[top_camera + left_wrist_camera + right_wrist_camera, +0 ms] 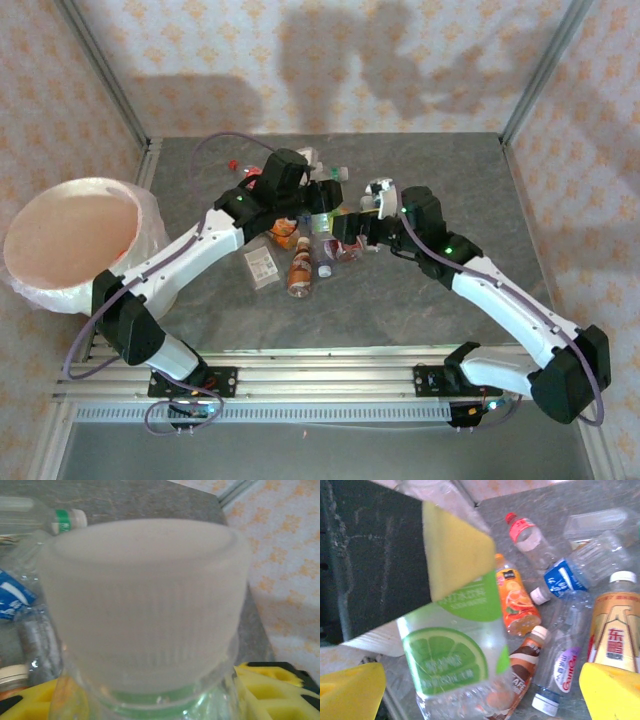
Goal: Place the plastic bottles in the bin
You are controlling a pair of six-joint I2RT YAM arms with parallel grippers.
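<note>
A clear bottle with a lime-green label hangs above the pile, and its white cap looms large in the left wrist view. My left gripper is shut on it; one of its yellow pads presses the label. My right gripper stands open around the bottle's lower part, its pads clear of it. Both grippers meet mid-table, left and right. Loose plastic bottles lie below: orange, brown, blue-labelled, red-capped, gold-labelled. The bin stands far left.
A clear plastic bottle lies behind the pile. A brown bottle and a clear one lie nearest the arms. Metal frame posts mark the back corners, and a rail runs along the near edge.
</note>
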